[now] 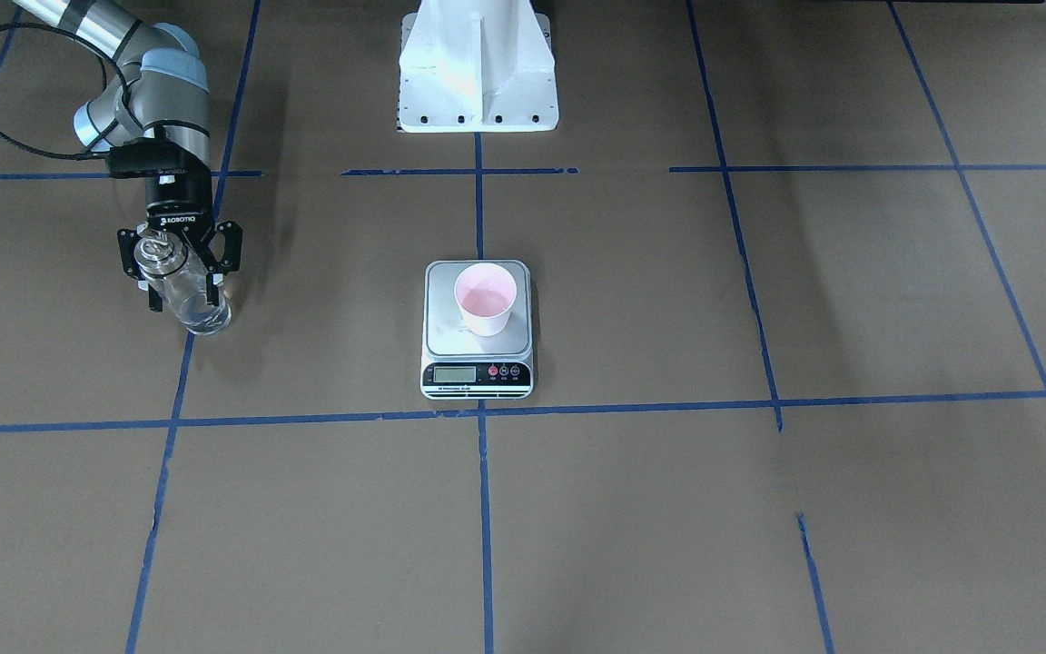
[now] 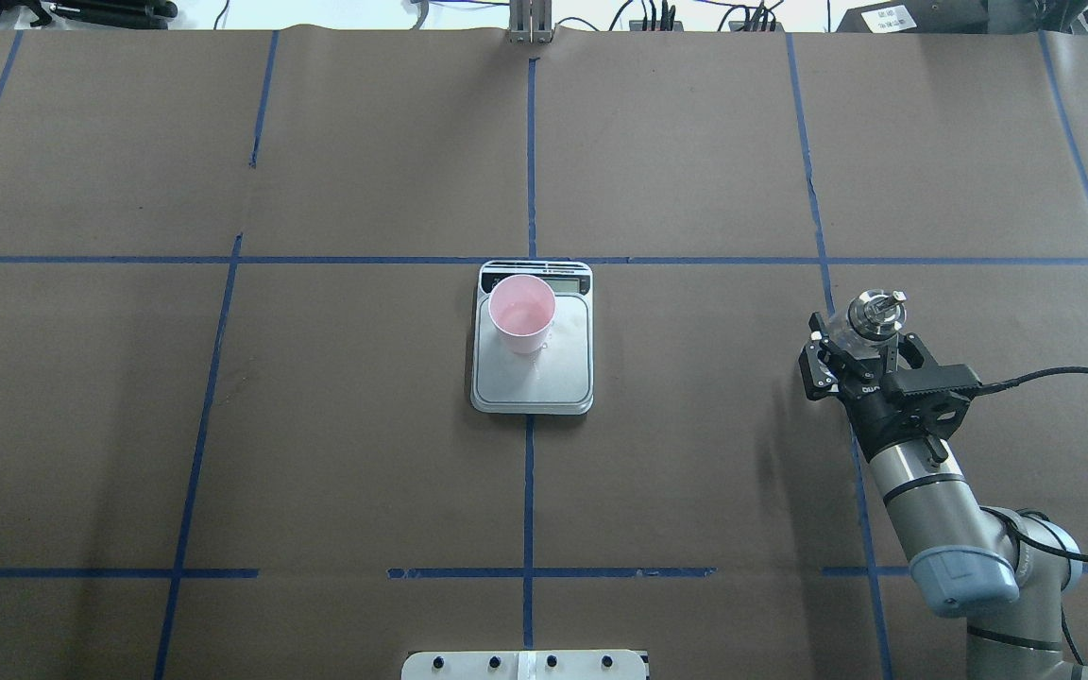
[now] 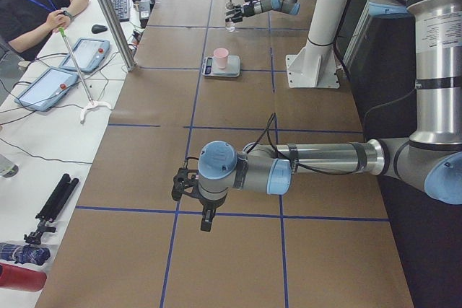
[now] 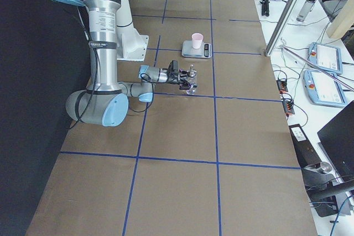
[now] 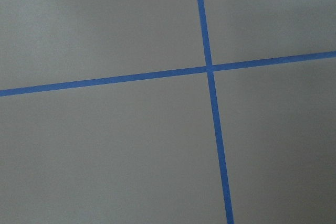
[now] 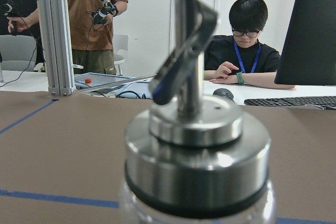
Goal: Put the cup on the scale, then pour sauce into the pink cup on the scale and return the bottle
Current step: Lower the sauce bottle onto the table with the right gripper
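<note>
**Figure: end of the pour.**

My right claw (image 1: pixel 182 272), at the left edge of the front-facing view, is clamped on the bottle (image 1: pixel 189 295). One finger lies on each side of the glass, just below the silver collar (image 6: pixel 197 156). The bottle is upright with its spout (image 6: pixel 184 45) uppermost. Its base is at a blue tape line (image 1: pixel 176 391) on the table (image 1: pixel 759 545). From these angles I cannot settle whether the base rests on the surface or hangs just above it.

In my right wrist view the collar and spout fill the centre. Beyond the table's far edge are a seated person in black (image 6: pixel 247 51) and a standing person in a brown shirt (image 6: pixel 94 14).

The cup (image 1: pixel 485 298) stands upright on the plate of the scale (image 1: pixel 446 331). The scale is in the middle of the frame, well apart from the bottle, with its display strip toward the lower edge. The white robot pedestal (image 1: pixel 478 73) is at top centre.

My left claw (image 3: pixel 178 185) shows only at lower centre of the left-side view, over the brown table cover. I cannot tell whether its fingers are apart or together.
</note>
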